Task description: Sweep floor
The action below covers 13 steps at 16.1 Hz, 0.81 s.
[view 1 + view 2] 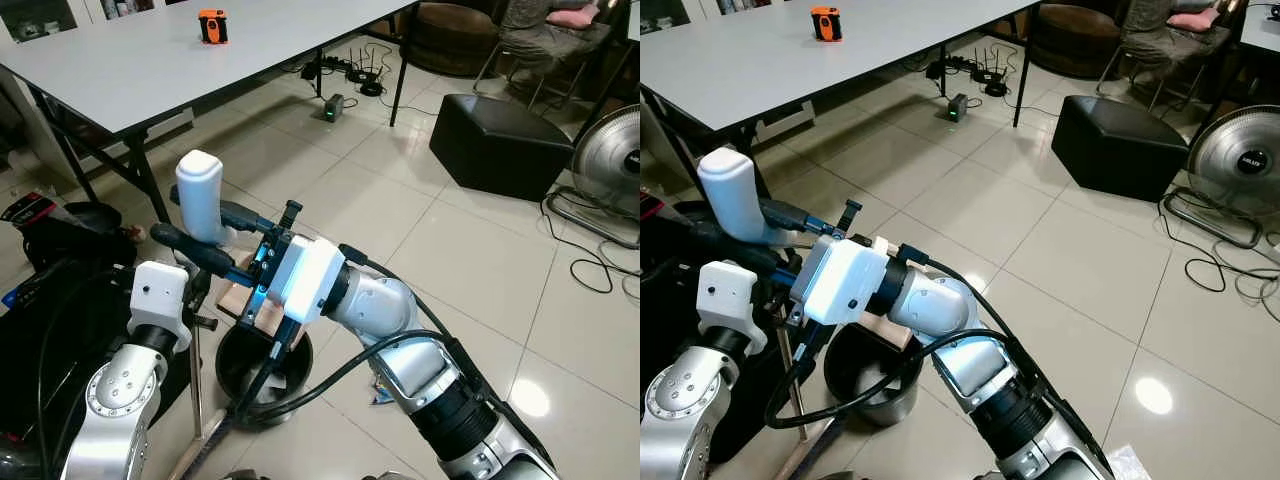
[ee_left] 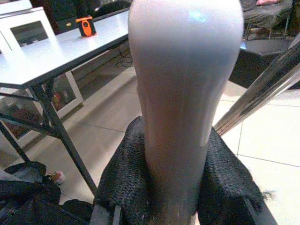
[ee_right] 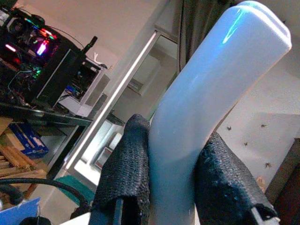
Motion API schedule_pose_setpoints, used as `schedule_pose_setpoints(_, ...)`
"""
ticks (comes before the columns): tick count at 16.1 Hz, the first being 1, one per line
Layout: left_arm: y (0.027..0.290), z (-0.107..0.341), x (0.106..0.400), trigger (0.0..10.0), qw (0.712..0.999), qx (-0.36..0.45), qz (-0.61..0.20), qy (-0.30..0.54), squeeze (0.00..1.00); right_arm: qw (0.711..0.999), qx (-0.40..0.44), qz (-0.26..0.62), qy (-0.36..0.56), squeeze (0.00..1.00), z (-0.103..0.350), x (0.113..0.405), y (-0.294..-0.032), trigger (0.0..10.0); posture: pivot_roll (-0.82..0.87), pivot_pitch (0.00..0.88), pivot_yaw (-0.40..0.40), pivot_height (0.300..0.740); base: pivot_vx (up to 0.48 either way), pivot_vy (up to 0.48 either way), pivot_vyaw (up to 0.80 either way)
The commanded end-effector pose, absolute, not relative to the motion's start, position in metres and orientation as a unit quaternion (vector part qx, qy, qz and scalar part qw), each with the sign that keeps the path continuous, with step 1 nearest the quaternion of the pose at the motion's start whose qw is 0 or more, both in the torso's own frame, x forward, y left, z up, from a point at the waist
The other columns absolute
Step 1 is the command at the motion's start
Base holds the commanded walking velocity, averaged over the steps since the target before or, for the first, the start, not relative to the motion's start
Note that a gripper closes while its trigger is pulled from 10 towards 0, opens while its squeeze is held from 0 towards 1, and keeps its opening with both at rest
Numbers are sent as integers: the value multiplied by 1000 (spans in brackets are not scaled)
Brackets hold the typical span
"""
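Left gripper point(image 2: 173, 197) and right gripper point(image 3: 173, 187) are each clamping a separate white handle point(image 1: 200, 195), which is standing upright above a black bucket point(image 1: 262, 375) on the tiled floor point(image 1: 470, 250). Beyond, a grey table point(image 1: 150, 60) is carrying an orange device point(image 1: 212, 26); a black ottoman point(image 1: 500, 145) and a fan point(image 1: 610, 165) are sitting close together to the right.

Pale glossy floor tiles point(image 1: 470, 250) reflect ceiling light. A long grey desk point(image 1: 150, 60) on black legs carries a small orange device point(image 1: 212, 25). To its right sit a black ottoman point(image 1: 500, 140), a standing fan point(image 1: 612, 165) with trailing cables, and a router point(image 1: 362, 75) on the floor.
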<state>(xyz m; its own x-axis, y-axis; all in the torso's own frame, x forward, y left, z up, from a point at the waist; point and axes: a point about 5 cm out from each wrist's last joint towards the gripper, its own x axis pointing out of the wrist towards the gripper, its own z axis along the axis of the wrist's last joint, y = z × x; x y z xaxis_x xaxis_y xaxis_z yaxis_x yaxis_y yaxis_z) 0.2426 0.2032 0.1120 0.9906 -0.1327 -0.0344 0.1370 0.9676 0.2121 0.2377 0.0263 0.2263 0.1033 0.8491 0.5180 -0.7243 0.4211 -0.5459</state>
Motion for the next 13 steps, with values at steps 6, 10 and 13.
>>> schedule_pose_setpoints(6,202,115,246,10000,992,96,-83,0,0,776,-102,441,-440,0,255,264,0,10000,103,11,1,740,0,0,0)
schedule_pose_setpoints(10,201,115,247,10000,991,89,-101,-4,0,890,-106,256,-363,0,267,313,-85,10000,69,6,18,740,0,0,0)
schedule_pose_setpoints(13,200,114,247,10000,991,87,-104,-5,0,933,-76,157,-314,0,259,320,-133,10000,62,7,13,740,0,0,0)
